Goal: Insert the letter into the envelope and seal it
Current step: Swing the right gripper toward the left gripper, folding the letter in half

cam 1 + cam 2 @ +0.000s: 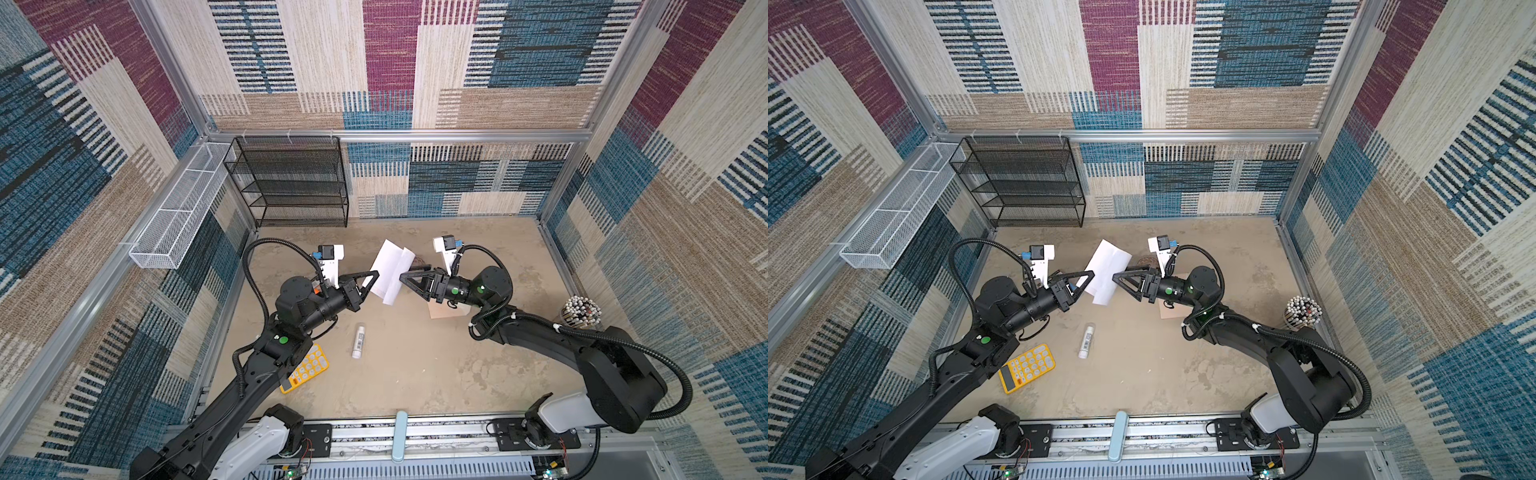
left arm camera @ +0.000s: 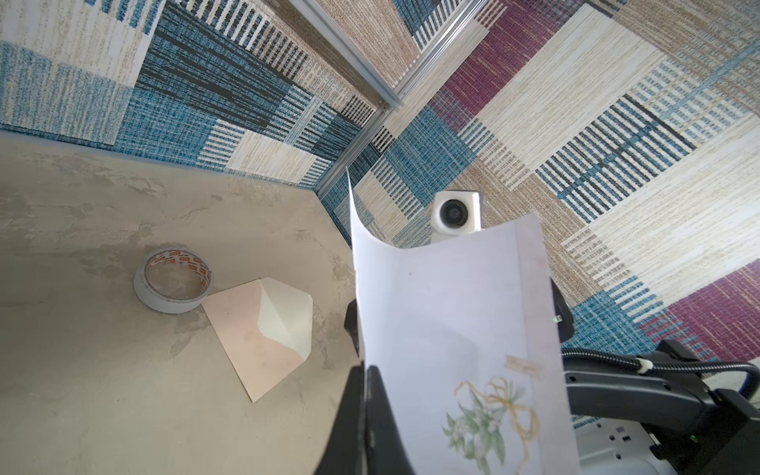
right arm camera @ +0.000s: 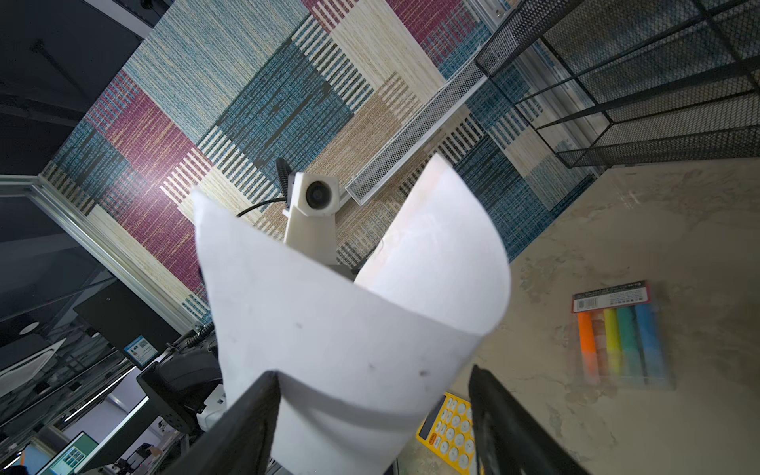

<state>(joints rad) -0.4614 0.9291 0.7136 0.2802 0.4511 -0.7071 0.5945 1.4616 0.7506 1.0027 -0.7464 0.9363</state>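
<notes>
Jaws: left gripper point(image 2: 366, 370) clamped on letter point(image 2: 444, 329), right gripper point(image 3: 372, 372) spread astride its curl; envelope point(image 2: 246, 341) by tape point(image 2: 164, 304), under right arm point(image 1: 536, 336).

One of each — letter point(image 1: 388, 270), envelope point(image 2: 255, 341), tape roll point(image 2: 172, 281), calculator point(image 1: 1027, 368), tube point(image 1: 358, 341), chalk pack point(image 3: 621, 333), pencil cup point(image 1: 582, 311), black rack point(image 1: 291, 183), white basket point(image 1: 178, 216).

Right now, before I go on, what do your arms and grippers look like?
The left arm and right arm are black with white base segments and a green dot on the joints. Ribbed black cable loops alongside each. The left gripper and right gripper have black, open-framed triangular fingers. A white camera mount with a blue plug sits on each wrist.
</notes>
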